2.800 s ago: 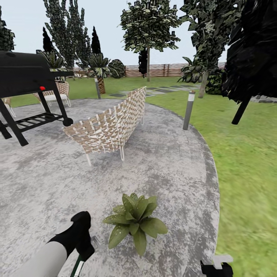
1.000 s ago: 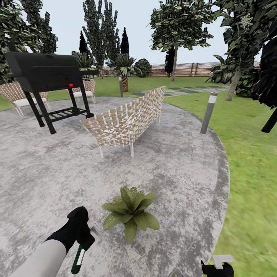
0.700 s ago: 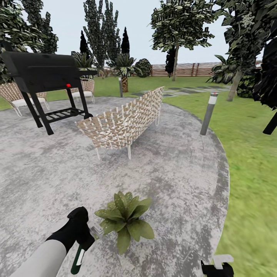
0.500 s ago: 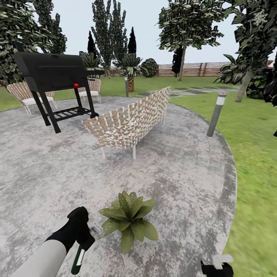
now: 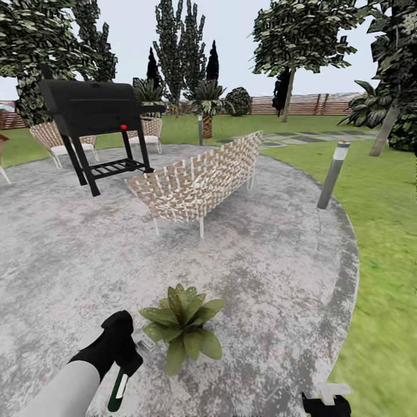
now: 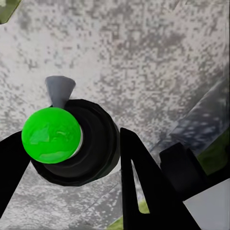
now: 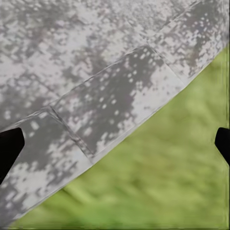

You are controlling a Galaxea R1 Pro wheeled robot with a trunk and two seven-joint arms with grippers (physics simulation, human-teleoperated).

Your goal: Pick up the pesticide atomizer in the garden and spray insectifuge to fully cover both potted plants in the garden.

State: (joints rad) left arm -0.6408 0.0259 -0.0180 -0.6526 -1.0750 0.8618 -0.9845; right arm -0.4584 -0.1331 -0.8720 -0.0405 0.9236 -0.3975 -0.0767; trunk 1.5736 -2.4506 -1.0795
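The left gripper [image 5: 123,364] is clamped round the pesticide atomizer [image 6: 72,143], just beside a potted plant [image 5: 180,324]. The right gripper [image 7: 115,143] hangs wide open, holding nothing, over the patio [image 7: 96,62] edge

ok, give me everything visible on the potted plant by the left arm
The potted plant is a low rosette of pointed green leaves with pale speckling, spreading outward and hiding most of its pot. It stands upright on the mottled grey patio, well short of the grass edge. The left gripper, holding the atomizer between its fingers, hangs just beside the plant; whether the nearest leaves touch the sprayer cannot be told. No spray shows on the leaves.
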